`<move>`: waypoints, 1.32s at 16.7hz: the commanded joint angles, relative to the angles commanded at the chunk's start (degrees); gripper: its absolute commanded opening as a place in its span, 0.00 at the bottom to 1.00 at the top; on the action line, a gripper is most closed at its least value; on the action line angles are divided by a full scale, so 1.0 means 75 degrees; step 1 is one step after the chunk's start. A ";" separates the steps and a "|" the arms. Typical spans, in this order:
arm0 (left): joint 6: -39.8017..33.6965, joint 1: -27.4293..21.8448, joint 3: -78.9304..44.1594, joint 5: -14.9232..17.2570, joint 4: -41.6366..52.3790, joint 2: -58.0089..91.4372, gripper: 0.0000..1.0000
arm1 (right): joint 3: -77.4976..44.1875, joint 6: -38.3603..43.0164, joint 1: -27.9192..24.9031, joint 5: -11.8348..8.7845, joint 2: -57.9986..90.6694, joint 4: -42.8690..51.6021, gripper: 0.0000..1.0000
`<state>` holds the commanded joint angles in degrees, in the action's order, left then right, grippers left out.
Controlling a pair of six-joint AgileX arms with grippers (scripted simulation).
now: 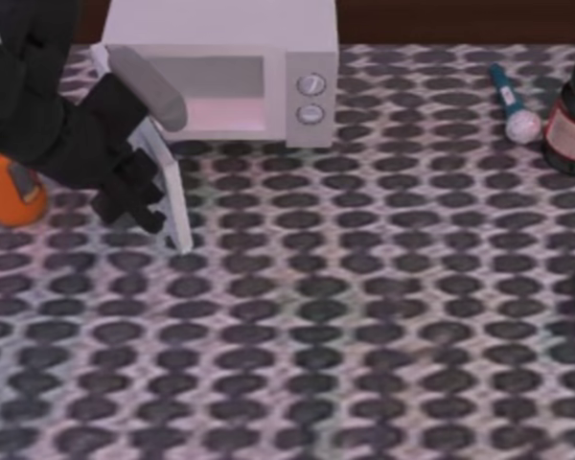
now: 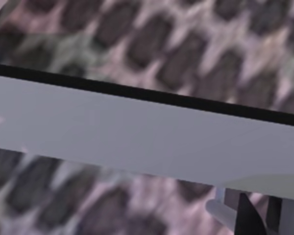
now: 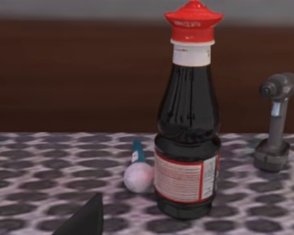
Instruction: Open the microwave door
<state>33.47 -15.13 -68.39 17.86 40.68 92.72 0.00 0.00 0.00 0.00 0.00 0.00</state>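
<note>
Gripping free edge of flat white microwave door (image 1: 171,187) with left gripper (image 1: 139,196), door swung wide at large white boxy microwave (image 1: 220,67), worktop's back-left. Stiff hinged panel, light, swings easily.

One microwave (image 1: 268,57), one sauce bottle (image 3: 188,122) (perhaps soy), one drill (image 3: 277,122)
</note>
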 joint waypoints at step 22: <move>0.0113 0.0032 -0.0001 0.0051 0.0045 0.0027 0.00 | 0.0000 0.0000 0.0000 0.0000 0.0000 0.0000 1.00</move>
<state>34.31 -14.89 -68.40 18.24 41.02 92.92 0.00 0.00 0.00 0.00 0.00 0.00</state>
